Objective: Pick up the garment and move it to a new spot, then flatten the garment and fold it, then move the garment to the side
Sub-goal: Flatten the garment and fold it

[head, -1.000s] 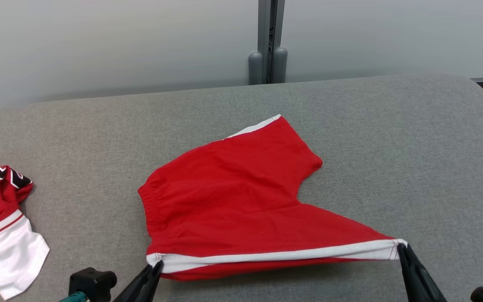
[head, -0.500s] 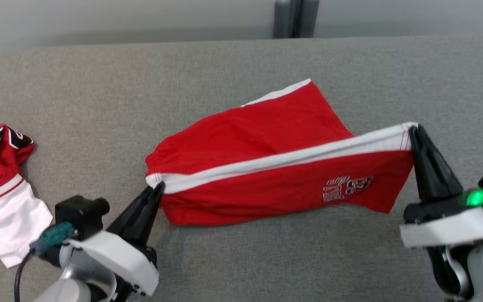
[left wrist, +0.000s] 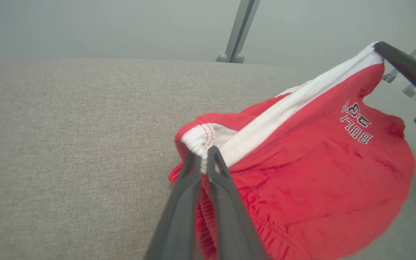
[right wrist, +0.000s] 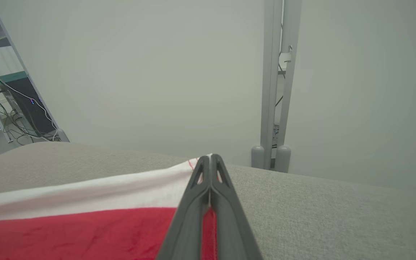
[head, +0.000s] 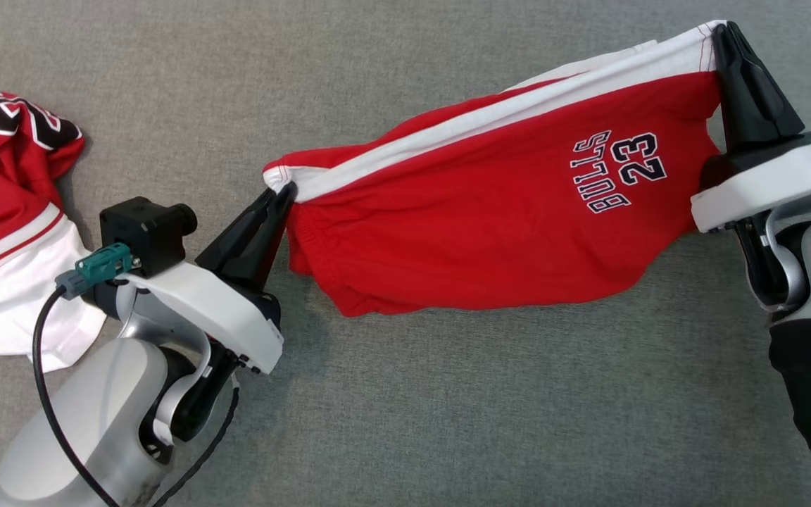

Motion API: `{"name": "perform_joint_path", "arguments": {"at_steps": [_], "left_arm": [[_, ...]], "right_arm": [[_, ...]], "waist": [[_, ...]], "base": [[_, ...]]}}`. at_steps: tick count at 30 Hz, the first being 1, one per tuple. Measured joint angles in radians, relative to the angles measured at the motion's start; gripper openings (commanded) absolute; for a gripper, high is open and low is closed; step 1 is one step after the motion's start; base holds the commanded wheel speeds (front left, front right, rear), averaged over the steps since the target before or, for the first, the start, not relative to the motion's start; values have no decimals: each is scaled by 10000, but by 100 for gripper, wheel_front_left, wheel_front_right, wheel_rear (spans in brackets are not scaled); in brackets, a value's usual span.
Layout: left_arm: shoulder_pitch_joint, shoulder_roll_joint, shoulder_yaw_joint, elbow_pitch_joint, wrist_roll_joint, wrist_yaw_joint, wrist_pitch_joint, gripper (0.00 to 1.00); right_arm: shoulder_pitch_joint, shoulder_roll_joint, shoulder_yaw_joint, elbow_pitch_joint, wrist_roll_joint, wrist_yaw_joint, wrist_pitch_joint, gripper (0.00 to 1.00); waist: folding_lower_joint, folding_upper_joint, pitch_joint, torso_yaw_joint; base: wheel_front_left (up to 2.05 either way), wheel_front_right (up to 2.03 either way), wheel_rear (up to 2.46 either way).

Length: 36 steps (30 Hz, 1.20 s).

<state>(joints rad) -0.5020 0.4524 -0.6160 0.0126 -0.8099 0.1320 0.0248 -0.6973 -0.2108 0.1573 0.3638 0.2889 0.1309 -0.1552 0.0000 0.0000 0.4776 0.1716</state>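
Shorts (head: 483,232) red, print "BULLS 23"; L tool (head: 286,190) + R tool (head: 721,29) clamped on its corners.

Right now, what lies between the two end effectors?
The red shorts, stretched from the left end effector to the right end effector, seen in the head view.

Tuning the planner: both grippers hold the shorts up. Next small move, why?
Probably carry the shorts over bare grey surface and lower them: left gripper and right gripper each pinch a white-stripe end, the fabric pulled taut between.
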Motion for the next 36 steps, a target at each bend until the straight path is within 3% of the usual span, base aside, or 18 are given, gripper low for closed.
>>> {"name": "perform_joint_path", "arguments": {"at_steps": [10, 11, 12, 13, 14, 15, 20, 23, 30, 36], "left_arm": [[-739, -535, -228, 1221, 58, -619, -297, 0], [-778, -546, -224, 1298, 44, -654, -307, 4], [-790, -548, -222, 1361, 15, -706, -349, 34], [-792, -564, -236, 1423, -25, -779, -355, 50], [-802, -575, -278, 1480, -25, -851, -341, 76], [-803, -606, -278, 1521, -33, -872, -397, 100], [-839, -616, -184, 1605, 25, -859, -790, 100], [-780, -642, 17, 1601, 113, -617, -1302, 100], [-52, -635, 1022, 1145, 284, 299, -2577, 100], [593, -585, 1929, 558, 612, 719, -2819, 100]], "right_arm": [[-1159, 104, 805, 2454, 313, -2, -665, 0], [-1241, 119, 865, 2621, 366, -2, -731, 0], [-1334, 127, 966, 2790, 372, -2, -744, 0], [-1411, 142, 1024, 2943, 374, -2, -782, 31], [-1463, 153, 1055, 3041, 382, -2, -832, 80], [-1523, 157, 1072, 3164, 416, -2, -865, 100], [-1551, 196, 1085, 3404, 445, -2, -1007, 100], [-1351, 236, 876, 3225, 332, -2, -1053, 100], [68, 525, -203, 1007, -550, -2, -1093, 100], [1364, 800, -761, -414, -1106, -2, -1093, 100]], "waist": [[0, 0, 533, 253], [0, 0, 532, 223], [0, 0, 527, 188], [0, 0, 519, 156], [0, 0, 508, 135], [1, 0, 491, 124], [0, 0, 353, 78], [0, 0, 153, 43], [0, -1, -457, -207], [0, 0, -987, -503]], "base": [[0, 0, 0], [0, 0, 0], [0, 0, 0], [0, 0, 0], [0, 0, 0], [0, 0, 0], [0, 0, 0], [0, 0, 0], [0, 0, 0], [0, 0, 0]]}}
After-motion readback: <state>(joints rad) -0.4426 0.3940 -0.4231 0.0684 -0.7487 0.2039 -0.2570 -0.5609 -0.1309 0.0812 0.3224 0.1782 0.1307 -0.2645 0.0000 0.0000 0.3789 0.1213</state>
